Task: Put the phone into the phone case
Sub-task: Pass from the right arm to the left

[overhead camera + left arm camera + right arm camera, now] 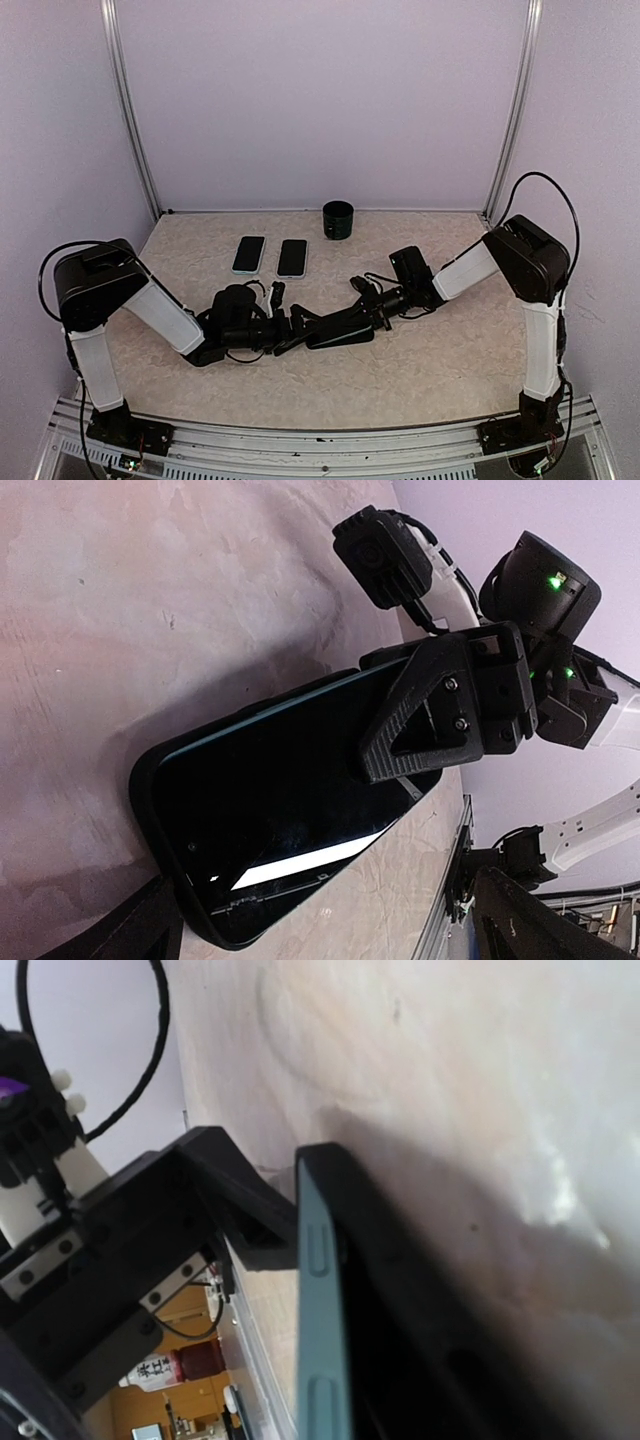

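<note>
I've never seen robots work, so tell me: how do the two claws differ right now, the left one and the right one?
The left gripper stands wide open, while the right gripper is pinched shut. The left gripper holds nothing, its fingers straddling one end of the phone case; the right gripper grips the phone at the other end. Both are black, two-fingered, and low over the table.

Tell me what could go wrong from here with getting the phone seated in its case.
1. The left claw is open, so only the right claw steadies the phone case; a push could shift it.
2. The phone shows its teal edge above the case rim along one side; pressing there might pop another corner out.
3. The right claw is shut on the phone near its side buttons; it may press one or slip.
</note>
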`<state>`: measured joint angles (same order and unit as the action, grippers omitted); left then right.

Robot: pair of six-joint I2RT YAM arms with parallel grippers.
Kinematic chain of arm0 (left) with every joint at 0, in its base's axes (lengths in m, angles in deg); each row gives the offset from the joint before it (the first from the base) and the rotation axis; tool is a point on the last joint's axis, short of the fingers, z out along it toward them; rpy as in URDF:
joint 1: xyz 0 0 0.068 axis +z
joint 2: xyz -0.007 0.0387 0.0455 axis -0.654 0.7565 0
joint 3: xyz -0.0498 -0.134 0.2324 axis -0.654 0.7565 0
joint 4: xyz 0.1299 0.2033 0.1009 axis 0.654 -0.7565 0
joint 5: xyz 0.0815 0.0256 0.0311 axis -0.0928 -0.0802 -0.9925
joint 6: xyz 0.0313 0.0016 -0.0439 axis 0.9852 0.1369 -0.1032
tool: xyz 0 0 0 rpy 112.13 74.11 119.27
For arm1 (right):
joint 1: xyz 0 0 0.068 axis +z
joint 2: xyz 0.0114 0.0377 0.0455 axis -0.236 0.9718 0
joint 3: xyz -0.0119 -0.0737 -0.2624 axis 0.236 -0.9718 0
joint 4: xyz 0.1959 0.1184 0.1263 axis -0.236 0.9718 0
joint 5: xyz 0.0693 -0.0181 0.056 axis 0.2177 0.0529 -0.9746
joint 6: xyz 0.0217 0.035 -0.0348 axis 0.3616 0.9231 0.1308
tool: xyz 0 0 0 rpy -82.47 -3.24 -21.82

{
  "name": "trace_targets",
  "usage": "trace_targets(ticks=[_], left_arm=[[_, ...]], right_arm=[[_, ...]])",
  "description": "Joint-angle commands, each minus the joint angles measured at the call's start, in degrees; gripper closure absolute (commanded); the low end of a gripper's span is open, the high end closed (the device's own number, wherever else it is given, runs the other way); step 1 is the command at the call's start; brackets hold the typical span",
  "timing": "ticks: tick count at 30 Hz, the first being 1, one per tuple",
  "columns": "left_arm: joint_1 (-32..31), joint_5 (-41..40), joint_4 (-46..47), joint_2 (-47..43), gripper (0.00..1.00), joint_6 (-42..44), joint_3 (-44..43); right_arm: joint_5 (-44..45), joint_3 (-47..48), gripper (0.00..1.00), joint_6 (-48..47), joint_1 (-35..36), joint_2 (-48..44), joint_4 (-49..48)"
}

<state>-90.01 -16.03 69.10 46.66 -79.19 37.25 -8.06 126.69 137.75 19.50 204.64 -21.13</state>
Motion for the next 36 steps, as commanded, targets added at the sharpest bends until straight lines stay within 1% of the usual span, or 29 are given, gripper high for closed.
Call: trace_targets(ticks=[1, 8, 16, 20, 30, 36], left_arm=[[-1.5, 1.0, -1.4, 0.9, 0.01, 0.1, -0.4], [-1.0, 0.3, -2.6, -1.3, 0.01, 0.1, 1.1], [-0.6, 0.1, -4.7, -3.7, 0.01, 0.7, 1.9], [-0.7, -0.2, -5.1, -4.6, 0.01, 0.7, 2.3], [-0.6, -0.7, -7.5, -5.2, 0.01, 1.5, 1.7], [-0.7, 1.3, -4.5, -4.2, 0.01, 0.4, 1.9]], right_arm=[[-0.4, -1.0, 1.0, 2.6, 3.6, 3.2, -2.3], [-2.1, -4.6, 1.0, 6.0, 3.3, 1.8, -10.3], [-4.4, -7.6, 1.0, 12.9, 2.9, 1.9, -23.6], [-4.9, -8.7, 1.0, 15.8, 2.6, 2.0, -28.4], [-5.3, -9.2, 1.0, 19.1, 2.4, 1.1, -33.9], [-4.4, -8.5, 1.0, 19.0, 2.4, 1.0, -34.6]])
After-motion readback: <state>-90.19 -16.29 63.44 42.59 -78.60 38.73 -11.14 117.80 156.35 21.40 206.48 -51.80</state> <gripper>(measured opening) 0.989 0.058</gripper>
